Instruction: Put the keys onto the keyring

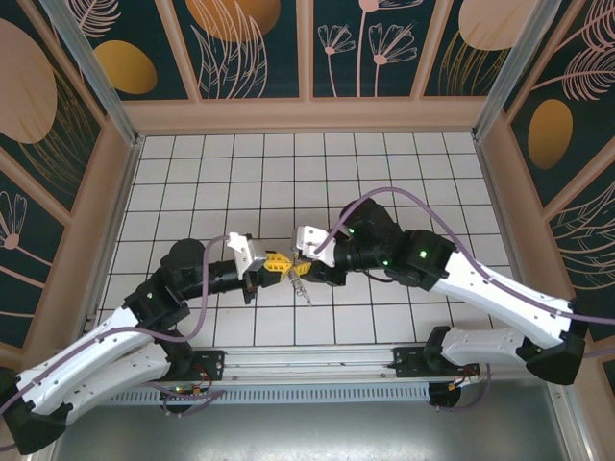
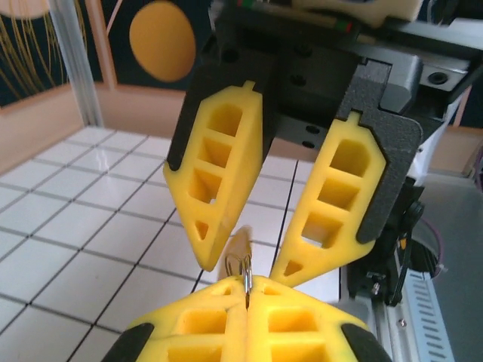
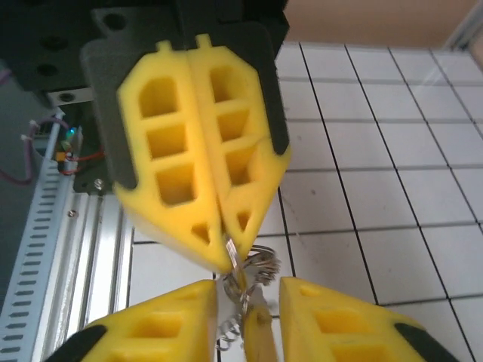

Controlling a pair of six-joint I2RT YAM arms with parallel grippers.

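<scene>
Keys (image 1: 301,285), tips nearward (keyring (image 3: 262,264) in left tool (image 2: 247,289))

The left arm (image 1: 88,360) and right arm (image 1: 500,288) each have white shells on the links nearest the base rail (image 1: 317,363), black joint housings farther out, a lilac cable (image 1: 404,198), and yellow lattice-cored fingers (image 2: 226,166) in black carriers farthest from it.

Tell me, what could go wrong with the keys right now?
1. The left gripper pinches the keyring just at its fingertips, so a bump might twist it loose.
2. The right gripper has its jaws apart around the key, so the key may swing away or drop to the table.
</scene>
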